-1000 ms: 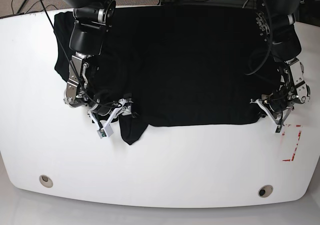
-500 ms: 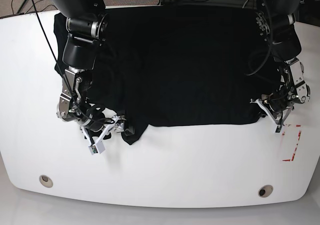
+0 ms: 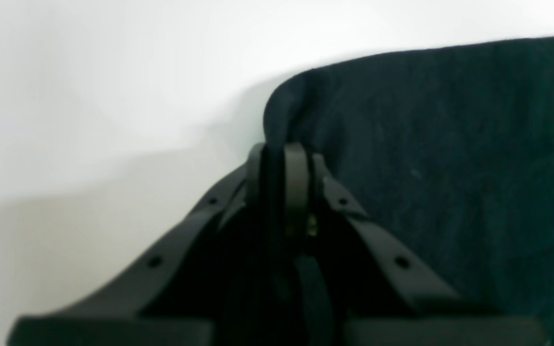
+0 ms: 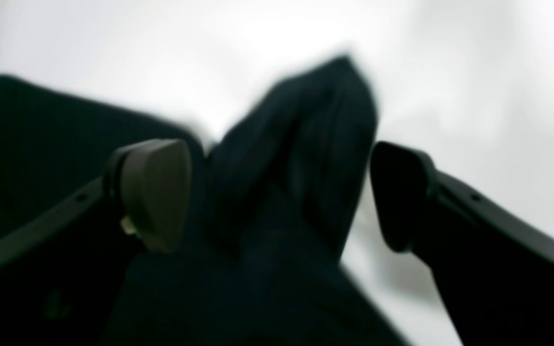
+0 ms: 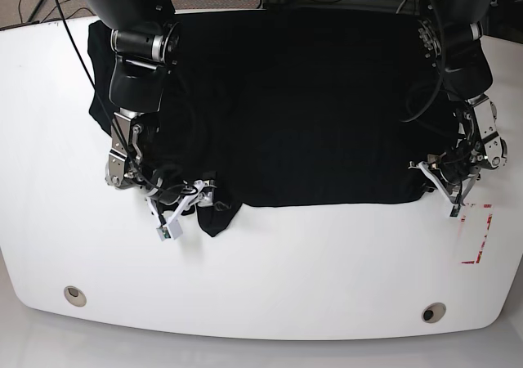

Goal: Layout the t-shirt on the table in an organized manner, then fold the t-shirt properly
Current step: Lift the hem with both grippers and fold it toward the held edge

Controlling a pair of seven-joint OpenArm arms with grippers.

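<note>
1. While the black t-shirt [image 5: 302,106] is mostly spread flat on the white table [image 5: 270,278], it's not really laid out yet. Going left to right in the base view, the first thing you hit is a bunched flap of fabric [image 5: 214,214] hanging past the otherwise straight front hem.
2. Right gripper [image 5: 189,204] sits at that messy corner with its jaws wide apart. In the right wrist view the flap pokes up between the two fingers [image 4: 154,192] but neither one is pinching it, so nothing's held there.
3. Middle of the shirt, between the two grippers, looks smooth and tidy enough.
4. Left gripper [image 5: 445,186] is at the opposite front corner, clamped shut on the shirt's edge. The left wrist view shows the cloth tucked right between its closed fingertips [image 3: 296,182], with the rest of the shirt spreading off to one side of it.
5. The red-outlined mark [image 5: 480,235] is just beyond that gripper, uncovered.
6. My read: still in the layout stage. That flap needs grabbing and pulling square, and no folding has started.
</note>
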